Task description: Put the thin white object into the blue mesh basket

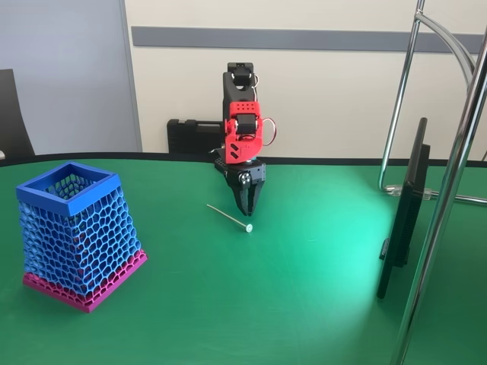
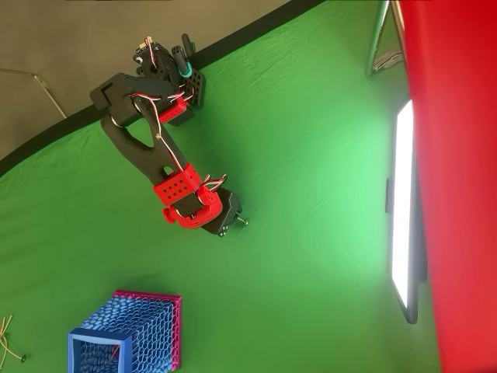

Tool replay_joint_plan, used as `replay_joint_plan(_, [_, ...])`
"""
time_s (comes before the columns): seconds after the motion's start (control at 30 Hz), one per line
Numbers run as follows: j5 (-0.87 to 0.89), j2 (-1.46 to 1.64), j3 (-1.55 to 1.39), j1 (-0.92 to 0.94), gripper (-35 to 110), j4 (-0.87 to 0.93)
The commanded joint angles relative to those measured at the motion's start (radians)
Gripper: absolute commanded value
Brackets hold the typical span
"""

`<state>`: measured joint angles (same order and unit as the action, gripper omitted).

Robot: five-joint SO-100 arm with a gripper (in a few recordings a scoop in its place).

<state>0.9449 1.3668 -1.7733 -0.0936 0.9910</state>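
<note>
The thin white object (image 1: 227,217) lies flat on the green table, its knob end toward the camera in the fixed view. My gripper (image 1: 247,212) points straight down just behind that knob end, jaws together with nothing between them, and is not touching the stick. From overhead, the gripper (image 2: 234,224) sits under the red wrist, and the stick's knob end shows just past it. The blue mesh basket (image 1: 67,190) stands upright on its pink base at the left, well apart from the gripper. The overhead view shows the basket (image 2: 124,336) near the bottom left.
A dark flat screen (image 1: 403,220) stands on edge at the right, beside a chrome tube frame (image 1: 449,190). A black case (image 1: 190,137) sits behind the arm's base at the table's far edge. Open green table (image 1: 289,289) lies between gripper and basket.
</note>
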Motion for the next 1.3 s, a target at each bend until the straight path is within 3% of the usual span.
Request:
replay_joint_plan(0.0, [0.011,0.002,0.046,-0.012,9,0.011])
replay_joint_plan(1.27, [-0.023,-0.083,0.089,0.031,12,-0.049])
